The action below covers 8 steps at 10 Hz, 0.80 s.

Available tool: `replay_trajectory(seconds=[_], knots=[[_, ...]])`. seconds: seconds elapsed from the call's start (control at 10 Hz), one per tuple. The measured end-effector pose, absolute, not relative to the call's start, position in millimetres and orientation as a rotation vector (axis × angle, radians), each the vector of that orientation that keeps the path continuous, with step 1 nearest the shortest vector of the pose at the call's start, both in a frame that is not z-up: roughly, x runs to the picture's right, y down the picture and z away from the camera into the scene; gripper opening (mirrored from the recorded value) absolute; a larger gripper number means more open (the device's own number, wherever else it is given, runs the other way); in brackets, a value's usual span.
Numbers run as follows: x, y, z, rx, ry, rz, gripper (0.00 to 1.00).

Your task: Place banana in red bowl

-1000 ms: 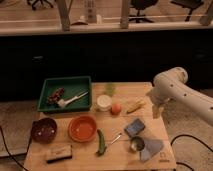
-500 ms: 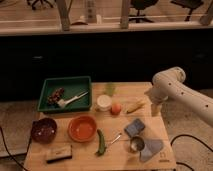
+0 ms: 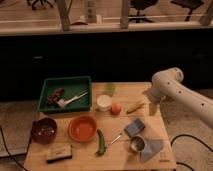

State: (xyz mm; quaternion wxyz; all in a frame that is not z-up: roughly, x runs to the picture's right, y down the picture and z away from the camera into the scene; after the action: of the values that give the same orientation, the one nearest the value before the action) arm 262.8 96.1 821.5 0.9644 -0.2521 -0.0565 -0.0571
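Banana [image 3: 135,106] lies just beside the gripper [image 3: 151,107], whose state I cannot tell; grasp across its middle, lift clear of the orange [image 3: 116,108], carry to the red bowl [image 3: 82,129].

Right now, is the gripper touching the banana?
No. Camera view: the gripper hangs beside one end of the banana, still clear of it.

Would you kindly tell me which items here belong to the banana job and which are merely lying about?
Job: banana, red bowl, gripper just right of the banana.
Lying about: green tray, white cup, orange fruit, green vegetable, dark bowl, metal cup.
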Motion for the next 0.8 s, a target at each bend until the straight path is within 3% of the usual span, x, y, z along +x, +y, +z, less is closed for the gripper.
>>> replay_trajectory(seconds=[0.8], knots=[[254.8,100.4,847.3,-0.53,-0.169,-0.106,0.8]])
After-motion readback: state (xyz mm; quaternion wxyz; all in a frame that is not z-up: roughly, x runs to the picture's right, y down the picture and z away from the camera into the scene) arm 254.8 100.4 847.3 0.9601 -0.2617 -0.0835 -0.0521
